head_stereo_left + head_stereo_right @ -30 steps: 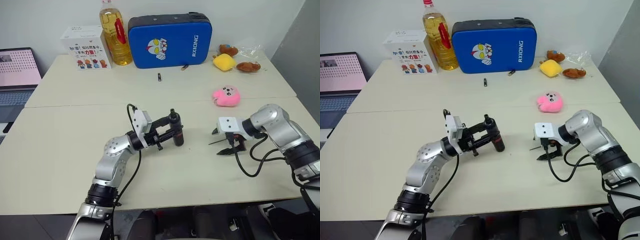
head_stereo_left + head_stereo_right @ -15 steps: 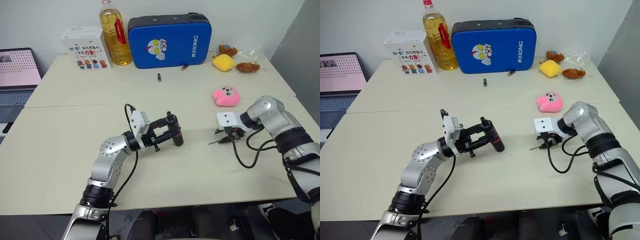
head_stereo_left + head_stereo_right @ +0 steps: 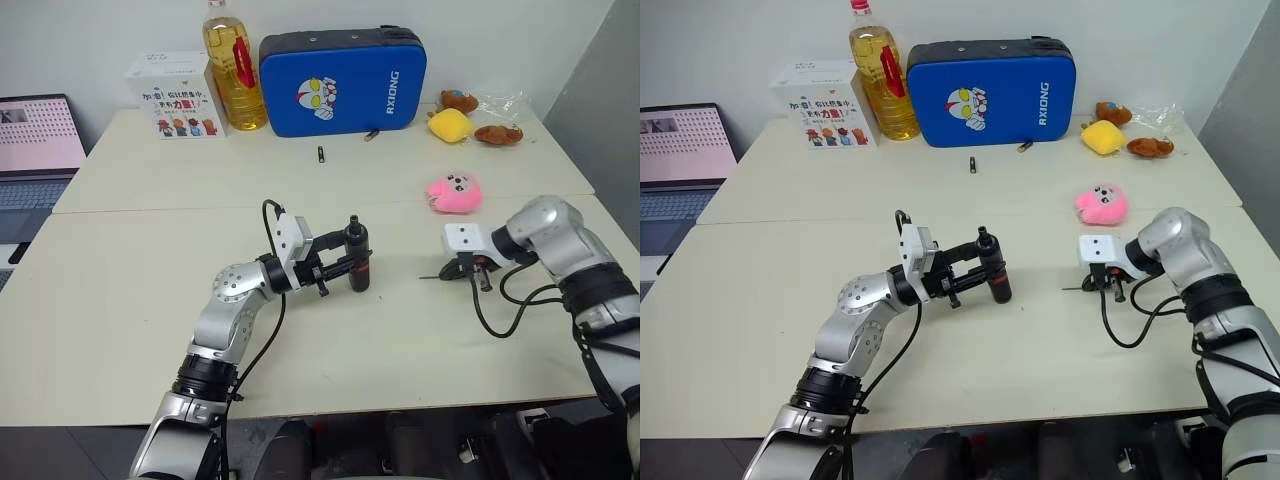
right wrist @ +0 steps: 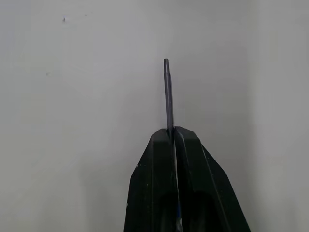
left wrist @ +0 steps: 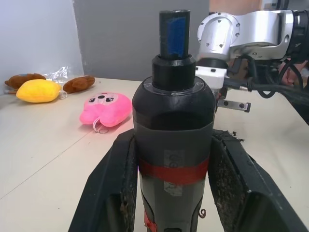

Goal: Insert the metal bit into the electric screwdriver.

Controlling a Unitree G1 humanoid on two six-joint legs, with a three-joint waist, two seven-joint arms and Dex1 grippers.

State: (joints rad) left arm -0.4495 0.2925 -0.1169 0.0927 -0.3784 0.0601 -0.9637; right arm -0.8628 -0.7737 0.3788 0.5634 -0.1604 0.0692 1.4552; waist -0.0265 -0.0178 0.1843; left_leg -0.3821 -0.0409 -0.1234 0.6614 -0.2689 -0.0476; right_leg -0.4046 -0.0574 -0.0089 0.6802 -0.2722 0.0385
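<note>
From the head camera, the left gripper (image 3: 338, 268) has its jaws clamped on the electric screwdriver (image 3: 357, 255), which stands upright just above the desk (image 3: 130, 300) with its narrow end up. Off to the right, the right gripper (image 3: 458, 271) sits low over the desk with its jaws pinched together on the metal bit (image 3: 432, 277) — the thin rod pokes out toward the screwdriver, yet the two are well apart. Both pick-ups look done; bringing them together and inserting is what remains.

The left wrist view looks along the screwdriver's body (image 5: 174, 145): two black fingers (image 5: 113, 183) press its sides at the red band (image 5: 174, 173), and the socket end (image 5: 175, 34) points up, empty. The right arm shows behind it, beside a pink plush toy (image 5: 109, 107).

The right wrist view gives the plainest look at the bit (image 4: 167, 94) — it sticks straight out from between the closed fingertips (image 4: 161, 145), held by its lower part with the tip free over bare desk. By my judgement the task is about halfway: the bit has yet to be lined up with the socket and pushed in.
</note>
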